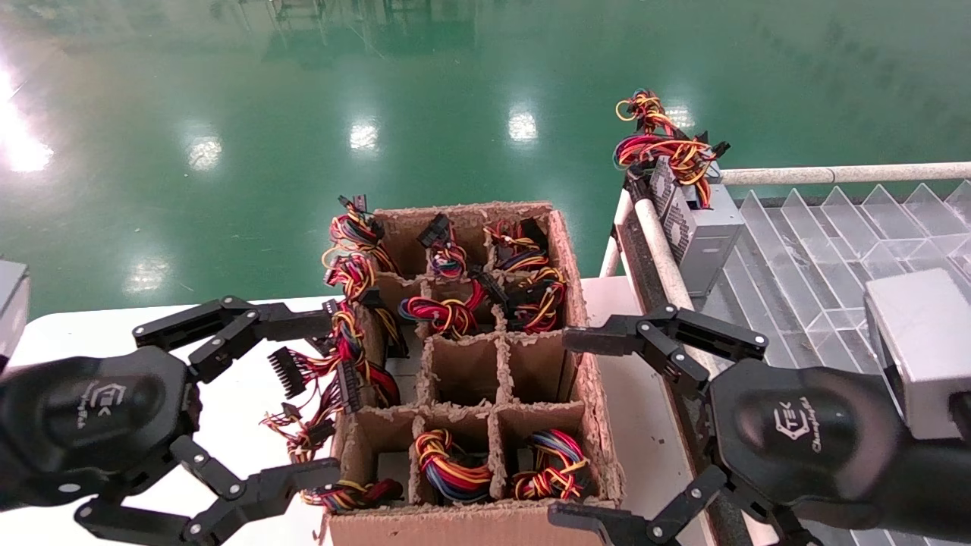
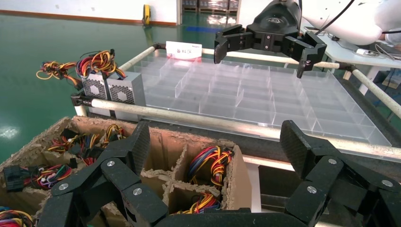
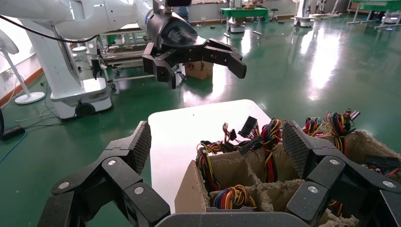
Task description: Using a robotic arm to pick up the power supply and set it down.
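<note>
The power supply (image 1: pixel 709 227), a grey box with a perforated face and a thick loop of red, yellow and black wires on top, stands at the clear tray's far left corner; in the left wrist view it (image 2: pixel 126 90) stands beside a like grey box (image 2: pixel 93 88) with an orange-yellow tuft. My left gripper (image 1: pixel 330 394) hovers open and empty at the carton's left side. On the carton's right side my right gripper (image 1: pixel 563 428) is open and empty too. Each wrist view shows its own gripper (image 2: pixel 215 142) (image 3: pixel 217 142) spread wide above the carton.
A torn cardboard carton (image 1: pixel 584 394) with divider cells stands on the white table (image 1: pixel 227 394); wire bundles (image 1: pixel 447 462) fill several cells and spill over its left wall. The clear compartment tray (image 1: pixel 819 258) with metal rails lies to the right. Green floor lies beyond.
</note>
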`<state>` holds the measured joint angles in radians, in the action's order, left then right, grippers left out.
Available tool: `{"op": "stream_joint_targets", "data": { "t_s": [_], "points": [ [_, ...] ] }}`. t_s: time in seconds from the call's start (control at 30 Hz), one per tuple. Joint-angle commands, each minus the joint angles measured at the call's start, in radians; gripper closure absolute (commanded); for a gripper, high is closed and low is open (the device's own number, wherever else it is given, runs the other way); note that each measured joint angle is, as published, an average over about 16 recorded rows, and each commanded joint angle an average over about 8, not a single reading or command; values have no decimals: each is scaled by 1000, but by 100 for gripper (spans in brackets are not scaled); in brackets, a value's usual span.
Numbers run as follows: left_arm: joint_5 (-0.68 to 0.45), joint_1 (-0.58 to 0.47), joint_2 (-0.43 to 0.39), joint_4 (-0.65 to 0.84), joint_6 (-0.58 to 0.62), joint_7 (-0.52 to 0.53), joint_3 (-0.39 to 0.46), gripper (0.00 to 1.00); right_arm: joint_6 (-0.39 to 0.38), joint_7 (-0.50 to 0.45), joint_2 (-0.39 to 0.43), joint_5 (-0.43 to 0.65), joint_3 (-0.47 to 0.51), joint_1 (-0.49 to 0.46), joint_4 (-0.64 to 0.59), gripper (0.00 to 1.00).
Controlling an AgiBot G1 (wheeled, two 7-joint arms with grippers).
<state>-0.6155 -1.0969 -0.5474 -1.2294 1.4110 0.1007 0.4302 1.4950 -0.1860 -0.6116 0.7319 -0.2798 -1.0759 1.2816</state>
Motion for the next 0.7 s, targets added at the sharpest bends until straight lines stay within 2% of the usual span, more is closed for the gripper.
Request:
{"op": "stream_joint_targets", "data": {
  "t_s": [0.03, 0.7],
  "points": [
    [0, 0, 0, 0, 0, 0, 0, 0, 0, 0, 0, 0, 0, 0, 0, 0],
    [0, 0, 0, 0, 0, 0, 0, 0, 0, 1, 0, 1, 0, -1, -1, 0]
  ]
}}
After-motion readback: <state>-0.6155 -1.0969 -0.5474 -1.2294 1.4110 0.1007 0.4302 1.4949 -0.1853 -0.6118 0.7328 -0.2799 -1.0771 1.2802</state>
